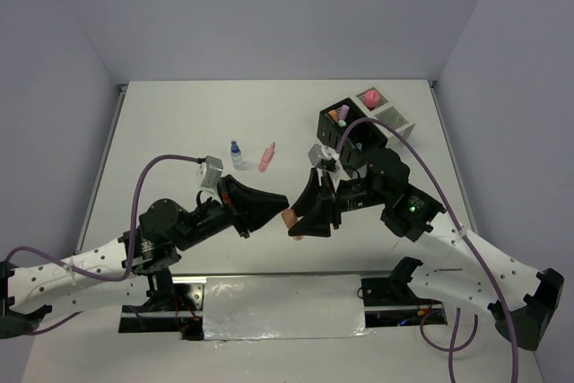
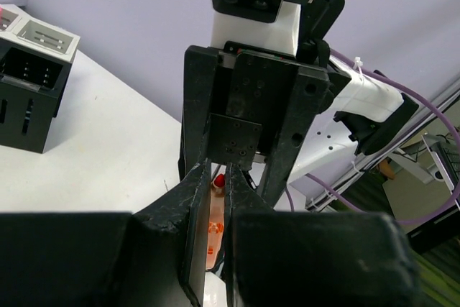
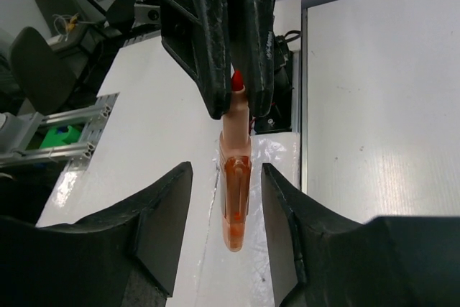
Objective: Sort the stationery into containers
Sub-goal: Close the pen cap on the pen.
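Note:
My left gripper (image 1: 278,211) is shut on an orange highlighter (image 1: 290,218) and holds it above the table's near middle. In the left wrist view the highlighter (image 2: 213,224) is pinched between the two fingers of the left gripper (image 2: 218,177). My right gripper (image 1: 302,221) faces it. In the right wrist view the right gripper (image 3: 226,185) is open, with the highlighter (image 3: 236,199) hanging between its fingers, touching neither. The black container (image 1: 345,136) and the white container (image 1: 395,117) stand at the back right.
A small blue-capped bottle (image 1: 236,154) and a pink highlighter (image 1: 266,157) lie on the table behind the grippers. A purple item (image 1: 341,115) sits in the black box and a pink item (image 1: 369,97) in the white one. A clear plastic sheet (image 1: 282,307) lies along the near edge.

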`<state>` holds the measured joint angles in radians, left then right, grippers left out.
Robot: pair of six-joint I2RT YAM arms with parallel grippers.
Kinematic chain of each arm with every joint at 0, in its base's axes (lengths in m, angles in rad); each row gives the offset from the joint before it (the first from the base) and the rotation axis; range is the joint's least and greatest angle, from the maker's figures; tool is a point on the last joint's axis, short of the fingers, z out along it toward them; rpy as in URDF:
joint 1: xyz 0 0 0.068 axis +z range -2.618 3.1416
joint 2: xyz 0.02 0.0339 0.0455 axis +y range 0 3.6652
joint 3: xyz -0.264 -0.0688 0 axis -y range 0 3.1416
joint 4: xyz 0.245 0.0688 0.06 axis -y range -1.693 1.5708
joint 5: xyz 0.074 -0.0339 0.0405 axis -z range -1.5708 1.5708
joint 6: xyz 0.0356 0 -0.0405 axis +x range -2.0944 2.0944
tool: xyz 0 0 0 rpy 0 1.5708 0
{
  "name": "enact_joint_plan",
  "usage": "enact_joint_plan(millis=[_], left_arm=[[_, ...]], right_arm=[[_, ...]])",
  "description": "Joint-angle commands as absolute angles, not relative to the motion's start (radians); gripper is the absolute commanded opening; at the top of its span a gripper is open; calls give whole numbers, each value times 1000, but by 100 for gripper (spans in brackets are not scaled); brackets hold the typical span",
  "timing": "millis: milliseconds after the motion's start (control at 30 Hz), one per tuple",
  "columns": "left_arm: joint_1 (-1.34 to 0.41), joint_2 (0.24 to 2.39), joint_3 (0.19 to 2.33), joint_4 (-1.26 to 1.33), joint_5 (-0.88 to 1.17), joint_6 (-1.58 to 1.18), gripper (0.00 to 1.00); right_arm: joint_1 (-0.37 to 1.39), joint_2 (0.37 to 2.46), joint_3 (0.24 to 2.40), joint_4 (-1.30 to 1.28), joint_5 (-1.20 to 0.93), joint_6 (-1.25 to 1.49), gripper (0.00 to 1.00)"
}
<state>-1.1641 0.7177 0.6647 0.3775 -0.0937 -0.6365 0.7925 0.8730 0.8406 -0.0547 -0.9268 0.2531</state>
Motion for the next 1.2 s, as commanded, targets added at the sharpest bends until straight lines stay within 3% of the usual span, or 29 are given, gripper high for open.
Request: enact_joint_plan(millis=[0,267,367,400,433,600,1167], left_arm=[[-1167,709,706,436,-115,-643,0],[-1167,680,712,446,-173,-634,0],[-1167,680,726,437,-184,-629,0],[-1167,680,727,442,-183,-629,0],[-1167,680,730,442,-184,-627,0],[-1166,666,733,454,-205,-624,0],[-1128,623,758,442,-253,-632,0]], right_arm=[[798,876,821,40,-945,278,50],[798,861,739,107,-976,310,49],[798,856,724,117,-974,313,32],[798,854,723,118,-974,313,16],[796,853,726,115,-973,308,10],[798,850,719,95,-962,287,0],[798,862,618,158,-983,324,0]])
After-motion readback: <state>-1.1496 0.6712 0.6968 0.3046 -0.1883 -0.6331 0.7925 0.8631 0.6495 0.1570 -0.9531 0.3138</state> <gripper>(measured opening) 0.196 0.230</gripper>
